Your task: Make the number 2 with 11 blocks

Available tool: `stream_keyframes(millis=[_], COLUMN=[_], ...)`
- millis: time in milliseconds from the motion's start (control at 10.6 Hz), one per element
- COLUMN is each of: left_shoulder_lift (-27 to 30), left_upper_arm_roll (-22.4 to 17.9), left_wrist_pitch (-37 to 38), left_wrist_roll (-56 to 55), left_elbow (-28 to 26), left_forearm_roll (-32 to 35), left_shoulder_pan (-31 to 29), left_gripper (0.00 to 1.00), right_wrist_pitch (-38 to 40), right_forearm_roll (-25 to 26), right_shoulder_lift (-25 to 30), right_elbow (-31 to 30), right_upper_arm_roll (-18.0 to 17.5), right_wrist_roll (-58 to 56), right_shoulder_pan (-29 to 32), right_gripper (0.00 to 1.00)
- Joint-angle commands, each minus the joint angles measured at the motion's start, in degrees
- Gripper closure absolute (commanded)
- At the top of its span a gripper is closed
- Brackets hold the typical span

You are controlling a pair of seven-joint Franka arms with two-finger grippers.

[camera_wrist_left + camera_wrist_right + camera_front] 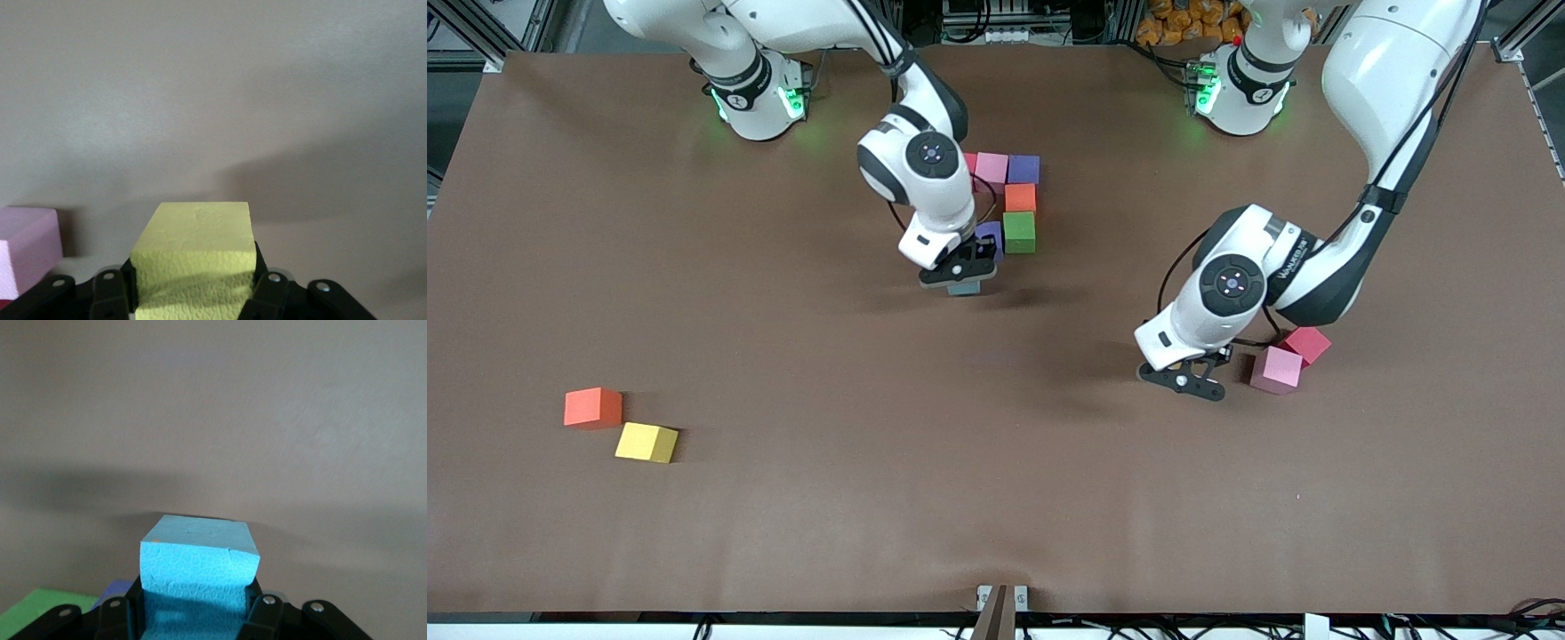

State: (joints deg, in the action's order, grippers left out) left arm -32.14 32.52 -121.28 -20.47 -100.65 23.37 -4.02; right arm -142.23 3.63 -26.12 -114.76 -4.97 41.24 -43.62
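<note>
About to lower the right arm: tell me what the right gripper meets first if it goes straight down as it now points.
Probably bare table: the right gripper, shut on the light blue block, points at open mat beside the purple block.

Open brown table [996, 498] stretches wide between the two arms. The right gripper [960, 277], clamped on the light blue cube [197, 567], sits just beside the purple cube [991, 236] and green cube [1019, 231]. The left gripper [1183, 380], clamped on a yellow cube [197, 260], has a pink cube [1275, 369] just beside it.
</note>
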Motion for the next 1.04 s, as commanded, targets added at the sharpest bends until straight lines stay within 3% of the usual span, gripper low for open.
stream_keyframes(millis=[0,946], left_shoulder_lift=[1.1,0.8], left_upper_arm_roll=[1.9,2.7], left_wrist_pitch=[0.9,0.9], left_wrist_roll=[-5.1,-6.0], left_elbow=[-0.8,-0.6], left_forearm_roll=[1.0,0.7], left_shoulder_pan=[-0.2,0.1], left_gripper=[0.42,0.42], right_wrist_pitch=[-0.7,-4.5], right_forearm_roll=[3.6,4.5], right_shoulder_lift=[0.0,-0.3], right_elbow=[-1.5,-4.1], right_upper_arm_roll=[0.3,0.5], right_wrist_roll=[1.4,1.4], right_shoulder_pan=[-0.5,0.6], right_gripper=[1.0,1.0])
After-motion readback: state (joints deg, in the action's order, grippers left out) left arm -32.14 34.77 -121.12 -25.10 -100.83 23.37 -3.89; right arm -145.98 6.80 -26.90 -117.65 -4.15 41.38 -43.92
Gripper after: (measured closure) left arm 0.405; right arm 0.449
